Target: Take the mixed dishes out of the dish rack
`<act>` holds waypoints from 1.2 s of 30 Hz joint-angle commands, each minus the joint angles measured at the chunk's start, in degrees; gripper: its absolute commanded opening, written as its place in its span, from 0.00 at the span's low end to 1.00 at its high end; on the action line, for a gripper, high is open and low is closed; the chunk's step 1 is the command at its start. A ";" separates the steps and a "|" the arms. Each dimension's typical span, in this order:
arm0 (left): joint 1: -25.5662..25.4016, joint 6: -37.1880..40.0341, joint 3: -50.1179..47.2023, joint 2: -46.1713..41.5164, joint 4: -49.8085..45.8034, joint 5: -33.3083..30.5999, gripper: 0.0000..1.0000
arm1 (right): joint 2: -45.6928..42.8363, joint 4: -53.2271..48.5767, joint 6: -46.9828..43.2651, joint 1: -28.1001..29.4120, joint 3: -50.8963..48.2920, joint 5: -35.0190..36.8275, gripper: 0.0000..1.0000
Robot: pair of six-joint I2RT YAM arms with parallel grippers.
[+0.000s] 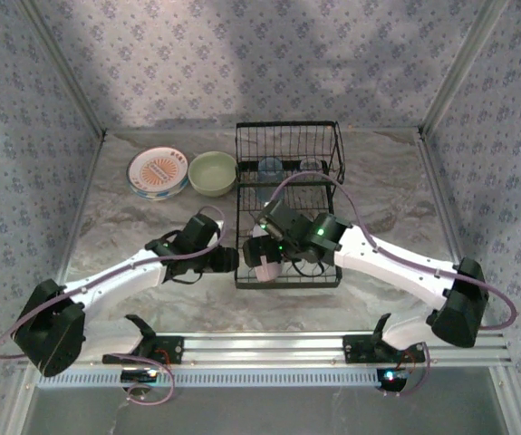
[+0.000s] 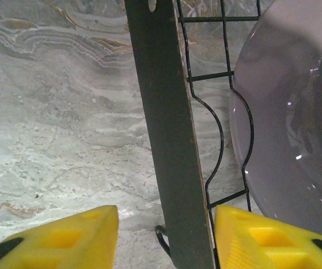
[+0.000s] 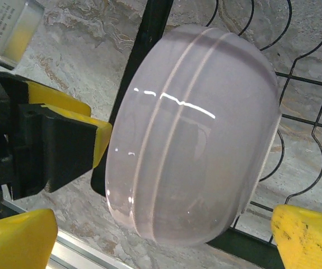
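Observation:
The black wire dish rack (image 1: 287, 145) stands mid-table, and a translucent blue cup (image 1: 269, 168) sits in its raised back basket. A lavender bowl (image 1: 266, 270) (image 3: 194, 134) stands on edge in the front section. My right gripper (image 1: 262, 254) (image 3: 161, 246) is open, with a yellow fingertip on either side of the bowl and a gap to each. My left gripper (image 1: 233, 261) (image 2: 166, 246) is open astride the rack's dark side bar (image 2: 166, 123), and the bowl (image 2: 295, 123) is just inside. One of its fingers (image 3: 65, 148) is close to the bowl's rim.
A stack of plates (image 1: 158, 172) topped by the orange-patterned one and a pale yellow-green bowl (image 1: 212, 173) sit on the marble table (image 1: 133, 227) left of the rack. Papered walls close in the back and sides. A metal rail (image 1: 269, 349) runs along the near edge.

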 commanded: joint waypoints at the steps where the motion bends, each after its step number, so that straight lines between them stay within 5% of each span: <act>1: -1.01 -0.63 -0.68 1.12 3.94 -0.07 0.41 | 1.34 -2.90 1.27 -0.28 1.80 1.62 1.00; 14: -4.10 -5.03 -0.26 5.17 9.50 -1.62 0.02 | 3.02 -3.39 1.71 -2.10 0.44 1.85 1.00; 36: -8.27 -6.87 3.45 11.29 12.55 -3.26 0.00 | 2.33 -4.50 1.02 -7.03 -2.41 1.63 1.00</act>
